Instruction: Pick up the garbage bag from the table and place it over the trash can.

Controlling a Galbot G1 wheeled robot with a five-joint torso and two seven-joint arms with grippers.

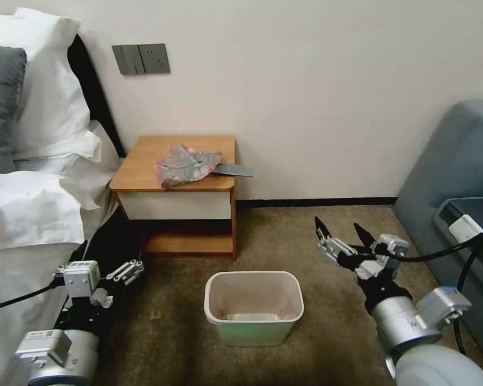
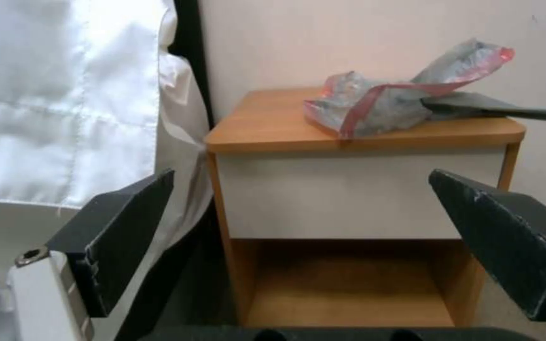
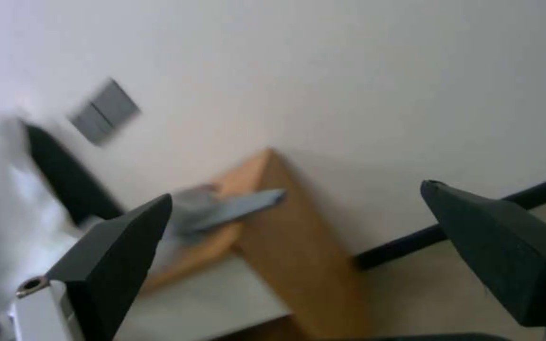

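Head view: garbage bag [image 1: 185, 164] on table [image 1: 139, 171]; left gripper [image 1: 127, 272], right gripper [image 1: 342, 230] spread wide, empty

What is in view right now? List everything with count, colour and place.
Crinkly translucent grey garbage bag with pinkish-red rim: one, on the table.
Flat dark grey sheet: one, partly under the bag, overhanging the table edge.
Orange-brown wooden table: one, against the wall beside the bed.
Cream plastic trash can: one, on the carpet.
White pillows: several, on the bed.
Left gripper: open, low by the bed.
Right gripper: open, raised above the carpet.
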